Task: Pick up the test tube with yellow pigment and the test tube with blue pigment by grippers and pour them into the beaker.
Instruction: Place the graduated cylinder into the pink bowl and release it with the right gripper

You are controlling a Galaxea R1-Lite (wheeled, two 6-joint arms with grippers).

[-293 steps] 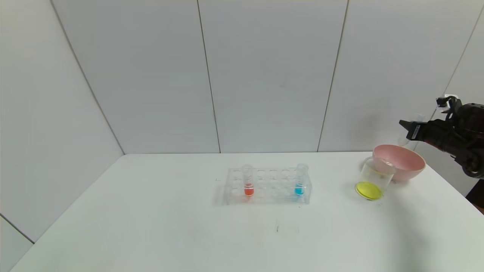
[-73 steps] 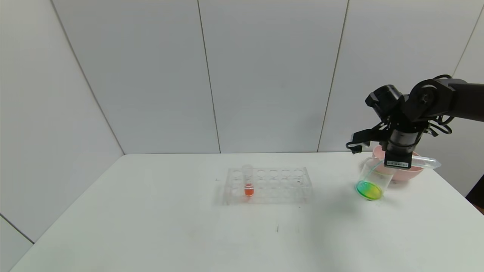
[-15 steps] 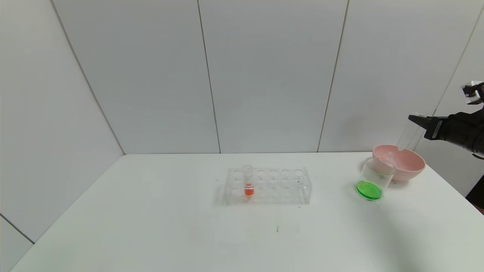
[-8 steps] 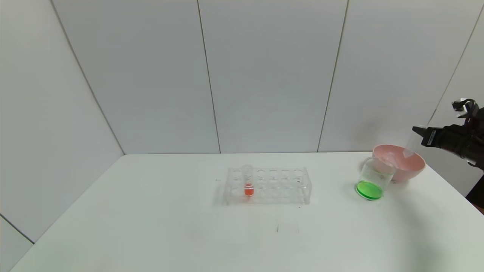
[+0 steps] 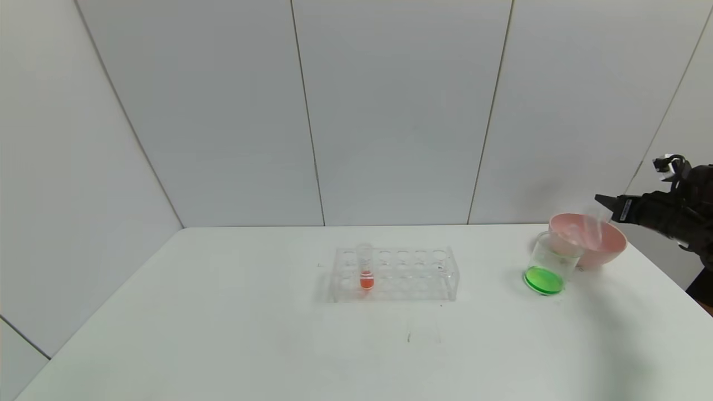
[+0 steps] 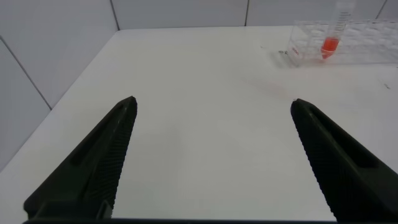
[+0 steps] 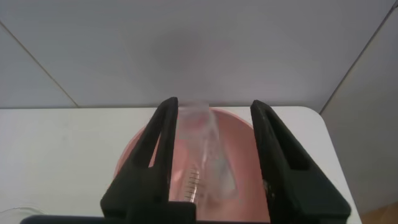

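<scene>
My right gripper [image 5: 604, 200] hovers just above the pink bowl [image 5: 613, 245] at the table's right end, jaws open. An empty clear test tube [image 5: 599, 231] stands tilted and blurred in the bowl below the fingertips. In the right wrist view [image 7: 215, 104] this tube [image 7: 202, 149] leans by one finger, with a wide gap to the other. The beaker [image 5: 552, 257] stands beside the bowl with green liquid [image 5: 543, 279] in its bottom. No tube with yellow or blue liquid is in view. My left gripper [image 6: 213, 102] is open and empty over bare table.
A clear many-holed rack [image 5: 395, 274] stands mid-table and holds one tube of orange-red liquid [image 5: 365, 268]. The left wrist view shows it far off [image 6: 333, 31]. The table's right edge runs just past the bowl.
My right gripper has come down towards the pink bowl and opened. The empty tube that hung from its fingers now sits lower, inside the bowl. The beaker's liquid stays green.
</scene>
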